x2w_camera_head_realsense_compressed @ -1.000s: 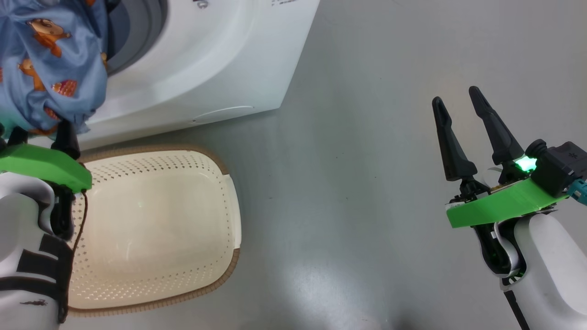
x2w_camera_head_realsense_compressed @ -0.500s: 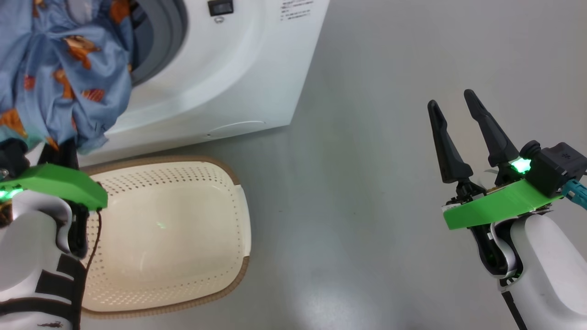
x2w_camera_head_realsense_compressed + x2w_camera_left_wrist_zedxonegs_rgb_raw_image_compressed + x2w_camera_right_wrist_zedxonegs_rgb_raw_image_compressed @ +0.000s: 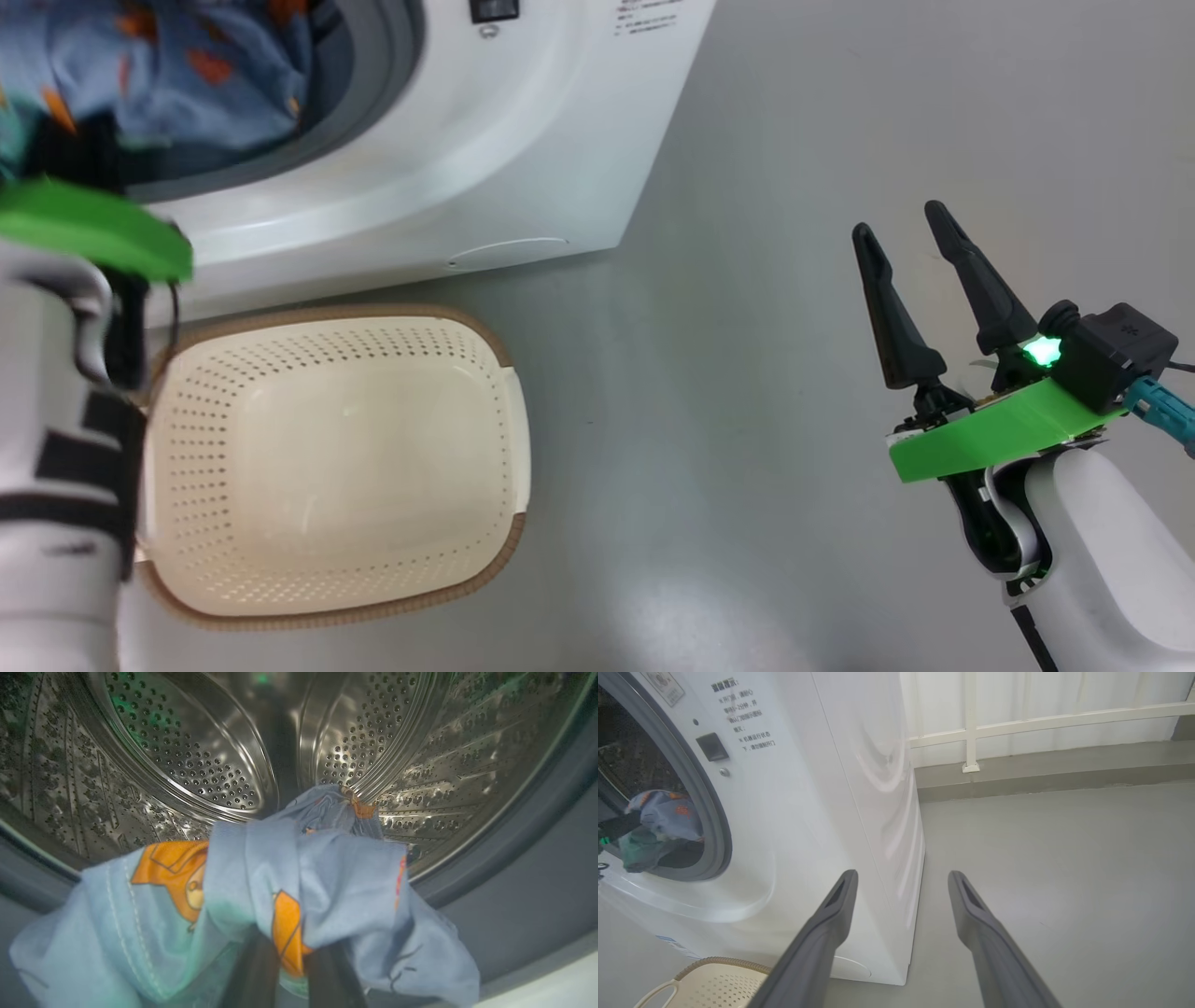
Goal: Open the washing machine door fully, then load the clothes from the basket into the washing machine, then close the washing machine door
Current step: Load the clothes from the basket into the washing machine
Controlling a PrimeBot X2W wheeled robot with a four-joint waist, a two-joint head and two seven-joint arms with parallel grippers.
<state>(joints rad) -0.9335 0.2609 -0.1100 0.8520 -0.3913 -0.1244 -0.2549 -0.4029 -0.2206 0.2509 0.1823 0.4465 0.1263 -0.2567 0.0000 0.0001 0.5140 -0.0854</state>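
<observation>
The washing machine (image 3: 485,140) stands at the top left with its mouth open; its door is out of view. My left gripper (image 3: 292,968) is shut on light blue clothes (image 3: 327,882) with an orange print, and it holds them at the drum's mouth, over the grey gasket. In the head view the same clothes (image 3: 196,75) lie inside the opening above my left arm's green bracket (image 3: 93,229). The cream basket (image 3: 327,359) sits on the floor in front of the machine with nothing in it. My right gripper (image 3: 901,238) hangs open over bare floor, far to the right.
The steel drum (image 3: 187,756) is deep and bare behind the garment. Grey floor (image 3: 747,373) stretches right of the machine. In the right wrist view a white railing (image 3: 1041,718) and a low kerb run along the far wall, and the basket's rim (image 3: 724,963) shows at the bottom left.
My left gripper has risen and closed on the blue garment at the machine's mouth. The head camera has shifted. My right gripper has stayed open in place.
</observation>
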